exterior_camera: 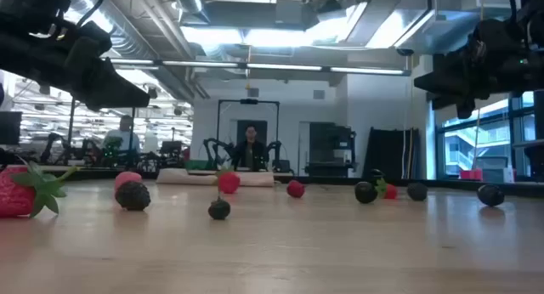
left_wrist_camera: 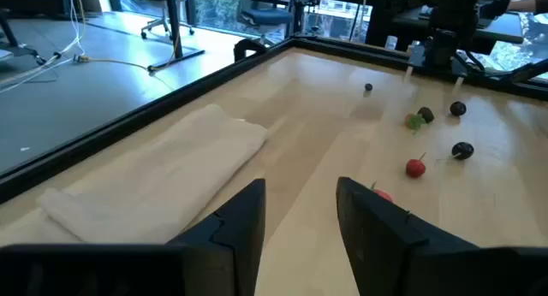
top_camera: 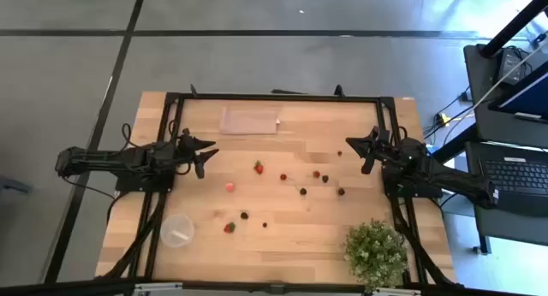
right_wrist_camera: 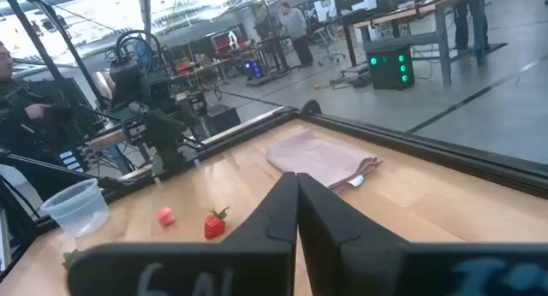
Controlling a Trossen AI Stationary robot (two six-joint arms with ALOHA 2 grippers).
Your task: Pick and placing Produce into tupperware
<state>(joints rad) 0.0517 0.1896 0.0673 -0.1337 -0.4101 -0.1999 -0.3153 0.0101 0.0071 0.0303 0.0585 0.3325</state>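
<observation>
The produce lies scattered over the middle of the table: red strawberries [top_camera: 259, 167], [top_camera: 229, 227], a pinkish one [top_camera: 229, 186], and dark berries [top_camera: 302, 192], [top_camera: 341, 192], [top_camera: 245, 216]. The tupperware [top_camera: 177, 230], a small clear round tub, stands upright near the table's near-left corner; the right wrist view shows the tub [right_wrist_camera: 77, 206] too. My left gripper [top_camera: 210, 152] hovers open above the table's left side, left of the fruit; its fingers [left_wrist_camera: 300, 193] touch nothing. My right gripper [top_camera: 351, 144] hovers shut above the right side, its fingertips [right_wrist_camera: 297, 180] together.
A folded pinkish-tan cloth [top_camera: 250, 121] lies flat near the far edge. A bushy green potted plant [top_camera: 375, 251] stands at the near-right corner. A black frame [top_camera: 282, 97] runs round the table. Bare wood shows between the tub and the plant. A person sits in the room beyond.
</observation>
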